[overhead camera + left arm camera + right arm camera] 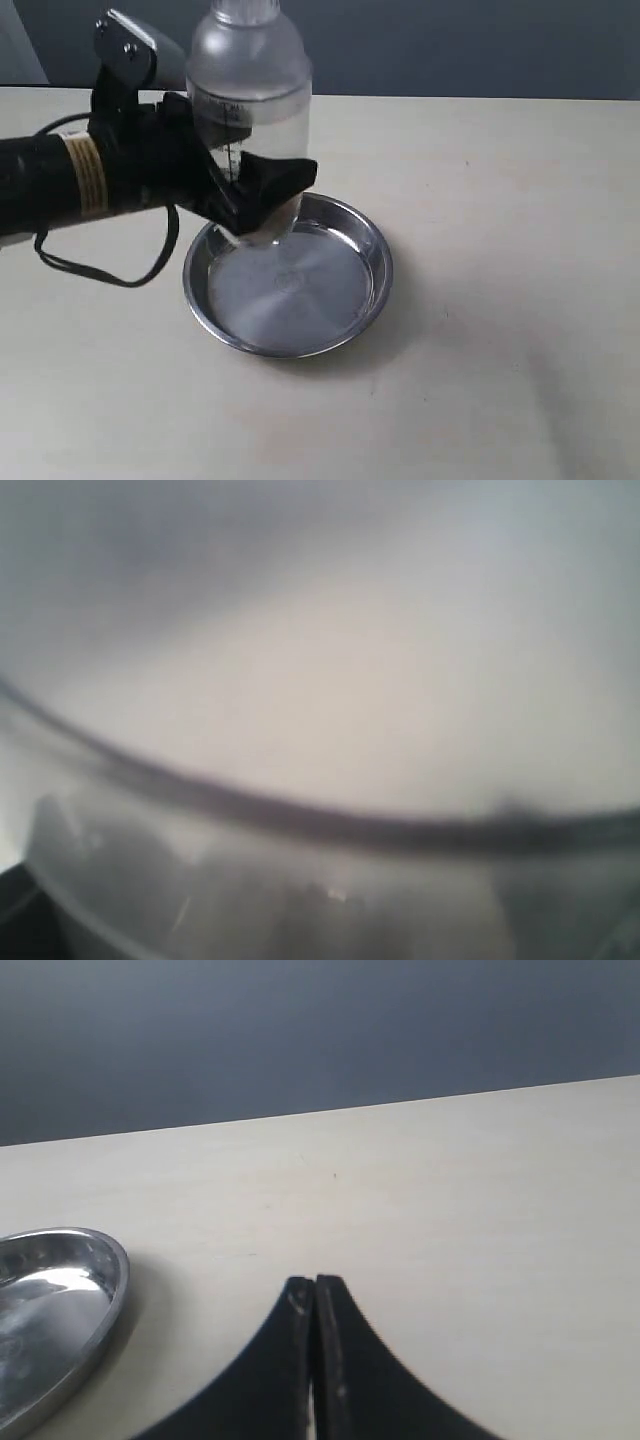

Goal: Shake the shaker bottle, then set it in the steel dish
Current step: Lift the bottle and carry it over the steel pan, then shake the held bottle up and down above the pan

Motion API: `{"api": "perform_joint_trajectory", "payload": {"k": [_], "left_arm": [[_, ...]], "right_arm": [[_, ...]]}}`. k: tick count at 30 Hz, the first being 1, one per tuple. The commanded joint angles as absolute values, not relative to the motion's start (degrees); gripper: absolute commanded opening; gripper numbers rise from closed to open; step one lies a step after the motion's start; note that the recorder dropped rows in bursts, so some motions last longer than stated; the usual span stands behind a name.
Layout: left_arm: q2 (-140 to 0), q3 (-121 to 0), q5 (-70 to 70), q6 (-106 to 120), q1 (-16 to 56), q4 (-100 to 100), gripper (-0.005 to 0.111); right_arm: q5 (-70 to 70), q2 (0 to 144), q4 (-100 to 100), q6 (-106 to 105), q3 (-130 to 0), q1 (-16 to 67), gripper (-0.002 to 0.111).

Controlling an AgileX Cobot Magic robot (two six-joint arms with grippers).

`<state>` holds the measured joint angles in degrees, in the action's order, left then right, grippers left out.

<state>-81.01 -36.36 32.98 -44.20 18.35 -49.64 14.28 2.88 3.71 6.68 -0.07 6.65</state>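
Observation:
The clear shaker bottle [250, 90] stands upright in the exterior view, its base over the far left part of the steel dish [345, 320]; whether it touches the dish I cannot tell. My left gripper [255, 195] is shut on its lower body, black fingers [280, 180] wrapped round it. The left wrist view is a blur filled by the bottle's clear wall [320, 780]. My right gripper [314, 1285] is shut and empty, over bare table to one side of the dish [95, 1280]; it does not show in the exterior view.
The beige table [500, 200] spreads around the dish on all sides. A black cable [110, 270] loops from the left arm and back to it, left of the dish. A dark wall runs behind the table's far edge.

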Motion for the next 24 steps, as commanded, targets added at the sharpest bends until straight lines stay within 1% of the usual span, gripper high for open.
{"api": "perform_joint_trajectory", "payload": {"k": [1, 2, 3, 4, 7, 8, 9, 10, 11, 12, 13, 15, 16, 17, 18, 20, 21, 22, 23, 24], "left_arm": [[-79.74, -33.55, 30.51, -34.78, 17.45, -22.21, 0.000], [-79.74, -32.85, 31.65, -32.54, 17.03, -13.02, 0.000], [-79.74, -32.46, 32.97, -31.38, 17.00, -9.60, 0.000], [-79.74, -32.34, 34.10, -31.09, 17.32, -10.72, 0.000], [-79.61, -33.42, 35.04, -39.36, 23.76, -40.03, 0.000], [-79.47, -34.02, 30.44, -39.43, 25.61, -42.24, 0.000], [-79.47, -34.32, 24.88, -36.08, 26.18, -37.01, 0.000], [-79.47, -34.44, 19.61, -26.27, 24.62, -21.49, 0.000], [-79.77, -34.04, 19.74, -15.08, 21.75, -1.34, 0.000], [-80.00, -33.28, 21.92, -9.38, 19.99, 12.98, 0.000], [-79.70, -33.17, 23.23, -7.09, 20.19, 17.94, 0.000], [-77.69, -33.93, 17.57, -9.63, 24.53, -4.25, 0.000], [-76.62, -33.95, 16.89, -15.97, 28.03, -16.54, 0.000], [-76.24, -33.95, 17.61, -19.22, 29.50, -16.80, 0.000], [-76.24, -33.95, 18.82, -17.61, 28.85, -11.42, 0.000], [-77.79, -33.33, 23.42, -13.22, 25.26, 10.82, 0.000], [-78.41, -33.47, 24.07, -14.45, 25.83, 8.99, 0.000], [-78.30, -33.97, 22.48, -15.11, 28.24, -2.08, 0.000], [-77.68, -34.58, 19.16, -17.01, 31.51, -19.07, 0.000], [-77.32, -34.84, 16.42, -19.63, 33.74, -27.07, 0.000]], "right_arm": [[13.60, 3.10, 3.57, 6.68, 0.00, 6.76, -0.001], [13.60, 3.10, 3.57, 6.68, 0.00, 6.76, -0.001], [13.60, 3.10, 3.57, 6.68, 0.00, 6.76, -0.001], [13.60, 3.10, 3.57, 6.68, 0.00, 6.76, -0.001], [13.60, 3.10, 3.57, 6.68, 0.00, 6.76, -0.001], [13.60, 3.10, 3.57, 6.68, 0.00, 6.76, -0.001], [13.60, 3.10, 3.57, 6.68, 0.00, 6.76, -0.001], [13.60, 3.10, 3.57, 6.68, 0.00, 6.76, -0.001], [13.49, 3.10, 3.57, 6.68, 0.00, 6.76, -0.001], [13.49, 3.10, 3.57, 6.68, 0.00, 6.76, -0.001], [13.49, 3.10, 3.57, 6.68, 0.00, 6.76, -0.001], [13.49, 3.10, 3.57, 6.68, 0.00, 6.76, -0.001], [13.49, 3.10, 3.57, 6.68, 0.00, 6.76, -0.001], [13.49, 3.10, 3.57, 6.68, 0.00, 6.76, -0.001], [13.49, 3.10, 3.57, 6.68, 0.00, 6.76, -0.001], [13.49, 3.10, 3.57, 6.68, 0.00, 6.76, -0.001], [13.49, 3.10, 3.57, 6.68, 0.00, 6.76, -0.001], [13.49, 3.10, 3.57, 6.68, 0.00, 6.76, -0.001], [13.49, 3.10, 3.57, 6.68, 0.00, 6.76, -0.001], [13.49, 3.10, 3.57, 6.68, 0.00, 6.76, -0.001]]}}
